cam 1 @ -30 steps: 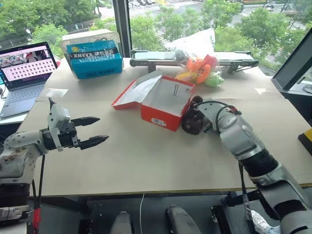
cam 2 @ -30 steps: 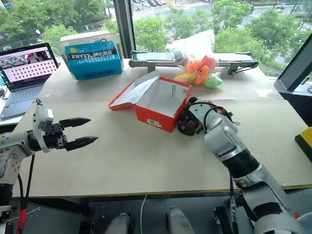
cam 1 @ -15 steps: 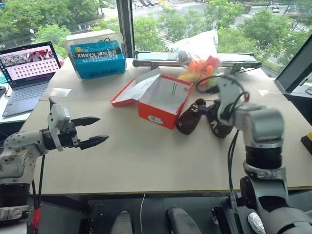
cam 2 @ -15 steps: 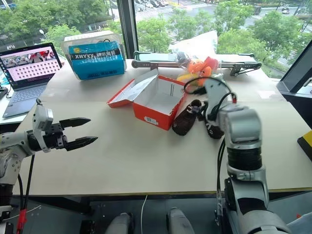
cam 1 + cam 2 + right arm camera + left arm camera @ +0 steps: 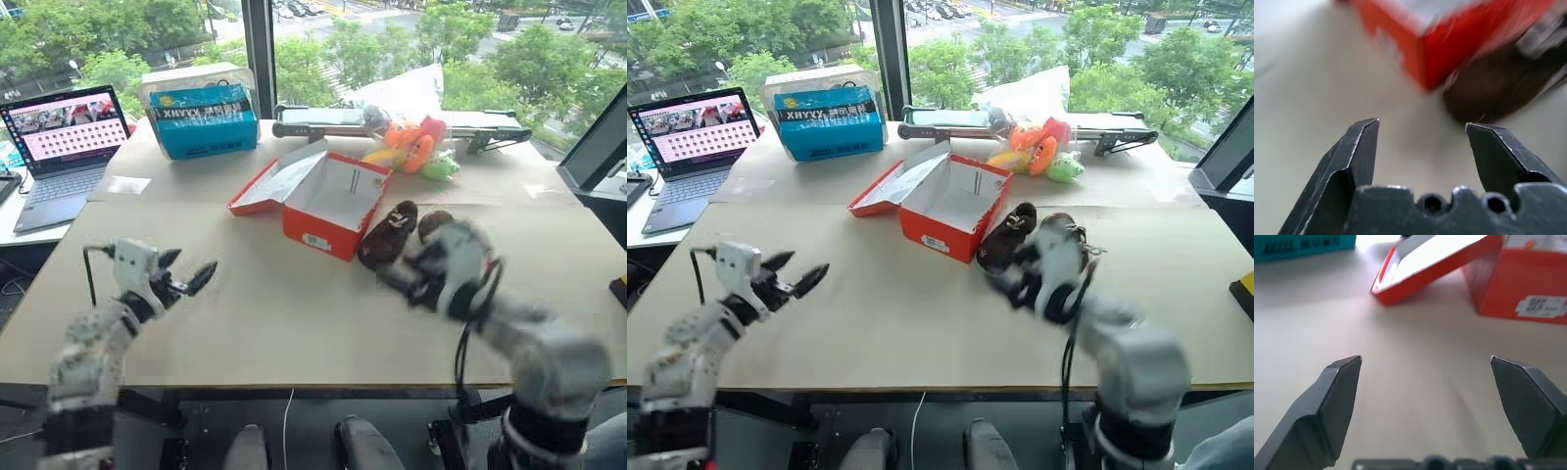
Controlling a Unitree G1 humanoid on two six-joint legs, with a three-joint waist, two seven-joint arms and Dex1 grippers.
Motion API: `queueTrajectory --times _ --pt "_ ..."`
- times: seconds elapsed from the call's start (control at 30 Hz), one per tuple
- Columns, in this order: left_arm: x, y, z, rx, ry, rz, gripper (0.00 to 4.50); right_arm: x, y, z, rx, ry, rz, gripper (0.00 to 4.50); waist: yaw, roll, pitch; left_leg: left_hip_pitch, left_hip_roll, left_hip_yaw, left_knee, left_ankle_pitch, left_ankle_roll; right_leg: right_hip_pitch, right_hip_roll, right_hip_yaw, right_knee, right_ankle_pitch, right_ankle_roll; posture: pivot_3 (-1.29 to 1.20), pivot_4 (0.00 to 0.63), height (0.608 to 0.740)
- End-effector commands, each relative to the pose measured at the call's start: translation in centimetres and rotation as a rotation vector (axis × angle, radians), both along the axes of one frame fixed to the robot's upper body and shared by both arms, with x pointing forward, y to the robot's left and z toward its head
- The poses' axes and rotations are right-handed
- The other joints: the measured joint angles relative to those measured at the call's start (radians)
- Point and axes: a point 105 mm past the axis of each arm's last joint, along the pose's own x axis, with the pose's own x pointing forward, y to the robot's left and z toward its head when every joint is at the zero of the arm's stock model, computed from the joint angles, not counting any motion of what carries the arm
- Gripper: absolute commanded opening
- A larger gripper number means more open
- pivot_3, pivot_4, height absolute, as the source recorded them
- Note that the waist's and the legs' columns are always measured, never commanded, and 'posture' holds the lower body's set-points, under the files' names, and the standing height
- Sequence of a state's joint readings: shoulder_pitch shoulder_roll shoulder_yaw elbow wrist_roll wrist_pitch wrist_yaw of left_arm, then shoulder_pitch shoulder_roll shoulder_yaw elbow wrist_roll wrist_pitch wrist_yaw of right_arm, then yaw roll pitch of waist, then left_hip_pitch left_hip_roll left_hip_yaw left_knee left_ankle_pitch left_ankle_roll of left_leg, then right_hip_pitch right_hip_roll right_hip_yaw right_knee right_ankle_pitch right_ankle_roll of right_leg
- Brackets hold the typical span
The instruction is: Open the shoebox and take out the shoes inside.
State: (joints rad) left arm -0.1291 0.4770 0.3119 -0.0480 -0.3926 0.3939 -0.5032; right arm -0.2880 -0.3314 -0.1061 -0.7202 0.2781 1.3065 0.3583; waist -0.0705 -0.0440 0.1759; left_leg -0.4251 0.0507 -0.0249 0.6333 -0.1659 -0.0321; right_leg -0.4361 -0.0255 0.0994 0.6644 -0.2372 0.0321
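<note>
Shoebox [image 5: 950, 206] open on the worktop [image 5: 921, 323], lid flopped back, interior looks empty. Both shoes [image 5: 1007, 236] out on the worktop, the left one touching or nearly touching the box's right wall, just ahead of the right gripper [image 5: 1422, 128]. Right jaws spread, nothing between them. Left gripper [image 5: 1425, 363] likewise wide, empty, low over bare worktop, box well ahead of its tips. By the look of it, task essentially done.

Risks from here:
- Right jaws hang close to the nearer shoe; any forward or sideways sweep could clip it, shove it against the box or skid it toward the worktop edge.
- Right arm blurred in the head views, so likely moving fast; fast swing beside loose, light shoes = easy knock.
- Left jaws low and level; a forward push could catch the lid edge and drag or flip the light cardboard box.
- Plush toys [image 5: 1034, 147] beyond the box, well clear of both jaws; low concern.

View differences:
- Head views: whole layout, both shoes side by side, empty interior, blue box [image 5: 818, 119] and laptop [image 5: 691, 137] far off to the left.
- Right wrist view: red box corner plus dark toe of one shoe just past the tips; second shoe cannot be made out there.
- Left wrist view: barcode label [image 5: 1542, 307] and underside of the lid; box interior hidden.
</note>
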Motion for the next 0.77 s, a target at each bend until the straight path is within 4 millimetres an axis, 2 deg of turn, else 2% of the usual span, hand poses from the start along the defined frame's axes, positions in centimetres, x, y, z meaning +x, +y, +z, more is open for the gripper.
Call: queueTrajectory --times 0.03,0.13,0.2,0.33,0.4,0.6,0.77 --pt "-0.5 1.3 1.2 0.01 -0.085 0.152 4.5 1.4 -2.4 1.6 -0.128 -0.234 -0.219 3.5 0.002 0.0 0.0 0.0 0.0 0.0 0.001 0.0 0.0 0.0 0.0 0.0 0.0 0.001 0.001 0.0 0.15 0.736" --pt "-0.6 1.7 -0.1 -0.006 -0.067 0.235 4.5 2.0 -4.2 0.2 -0.223 -0.285 -0.37 3.5 0.004 -0.001 -0.001 0.007 0.0 0.0 0.001 0.0 0.0 0.008 0.0 -0.001 -0.003 0.002 0.0 0.0 0.15 0.736" --pt "-0.6 1.8 -0.6 -0.011 -0.055 0.259 4.5 2.2 -4.8 -0.8 -0.242 -0.298 -0.435 3.5 0.006 -0.001 -0.001 0.011 0.0 0.0 0.001 0.0 -0.001 0.013 0.0 -0.002 -0.006 -0.001 -0.006 0.0 0.15 0.736" --pt "-0.3 1.5 -0.5 -0.024 -0.065 0.265 4.5 2.7 -4.5 -3.0 -0.252 -0.276 -0.436 3.5 0.003 -0.001 -0.001 0.01 0.0 0.0 0.0 0.0 -0.001 0.013 0.0 0.0 -0.007 -0.001 -0.005 0.0 0.15 0.736" --pt "-0.1 1.6 -0.5 -0.03 -0.071 0.271 4.5 2.9 -4.6 -3.5 -0.236 -0.275 -0.45 3.5 0.002 -0.001 -0.001 0.01 0.0 0.0 0.0 0.0 0.0 0.013 0.0 0.0 -0.008 0.002 0.0 0.0 0.15 0.736" --pt "0.0 1.7 -0.1 -0.024 -0.112 0.272 4.5 3.0 -5.0 -4.9 -0.192 -0.252 -0.461 3.5 0.004 -0.001 -0.001 0.01 0.0 0.0 -0.004 0.0 0.0 0.013 0.0 0.0 -0.01 0.001 0.001 0.0 0.15 0.736" --pt "0.0 2.0 0.1 -0.036 -0.136 0.283 4.5 2.9 -5.1 -5.1 -0.201 -0.258 -0.454 3.5 0.004 -0.001 -0.001 0.01 0.0 0.0 -0.005 0.0 0.0 0.013 0.0 0.0 -0.011 0.001 0.001 0.0 0.15 0.736"
